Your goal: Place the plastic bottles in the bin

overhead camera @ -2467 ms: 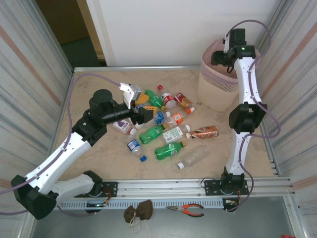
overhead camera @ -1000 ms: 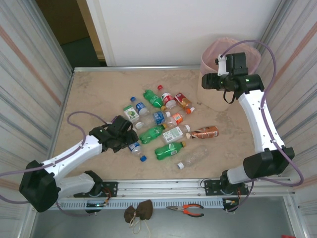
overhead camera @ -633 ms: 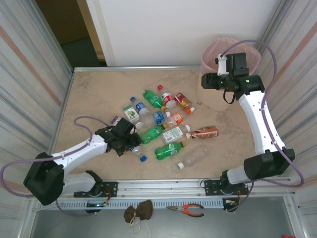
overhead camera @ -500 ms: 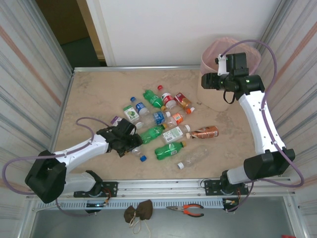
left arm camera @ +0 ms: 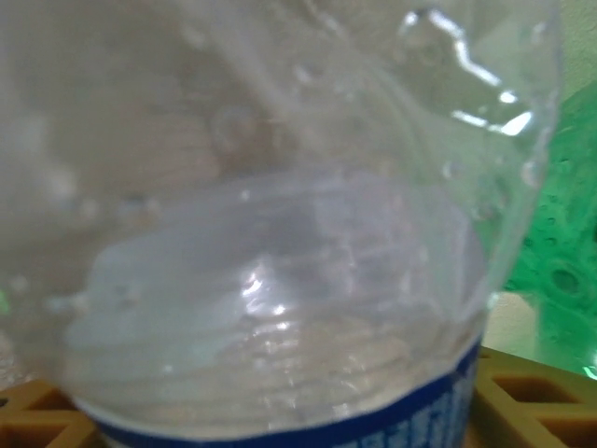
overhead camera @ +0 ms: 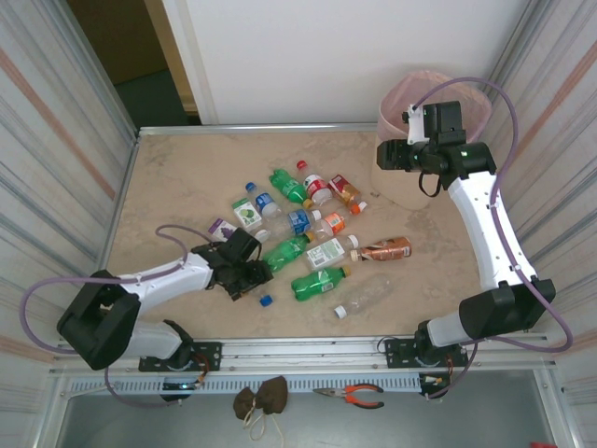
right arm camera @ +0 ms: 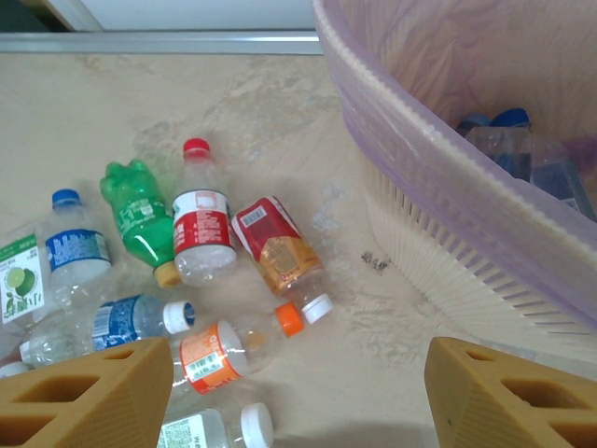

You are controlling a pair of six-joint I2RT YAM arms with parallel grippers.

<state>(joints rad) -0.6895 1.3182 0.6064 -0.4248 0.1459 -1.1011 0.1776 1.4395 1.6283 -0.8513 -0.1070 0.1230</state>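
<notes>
Your left fingers (left arm camera: 527, 411) sit on either side of a clear bottle with a blue label (left arm camera: 280, 280), which is pressed right up against the wrist camera. You cannot tell from here whether they have clamped it or only straddle it. From above, that arm lies low over the desk (overhead camera: 187, 177), left of centre and towards the near edge, with a loose-looking blue cap (overhead camera: 265, 300) just beside it.

Your right fingers (right arm camera: 84, 392) are spread wide with nothing between them. They hang beside the bin (overhead camera: 401, 191), which stands in the far right corner. A few bottles already lie inside its rim (right arm camera: 420, 168).

The other plastic bottles (overhead camera: 319, 283) are scattered on their sides across the middle of the desk, several touching each other. A brown one (overhead camera: 385, 249) and a clear one (overhead camera: 366, 297) lie nearer the right side.

Judge the clear bottle to be empty, so it is very light, thin-walled and easily dented. Its wall looks glossy and round, so it will probably slip or roll under a loose pinch and buckle under a hard one. Take hold across the labelled middle of the body, where the ribbed wall is likely stiffer, rather than at the tapering shoulder. Close only until the wall begins to give. Watch the green neighbour (left arm camera: 560, 243) close alongside, because a lift could drag it along.
</notes>
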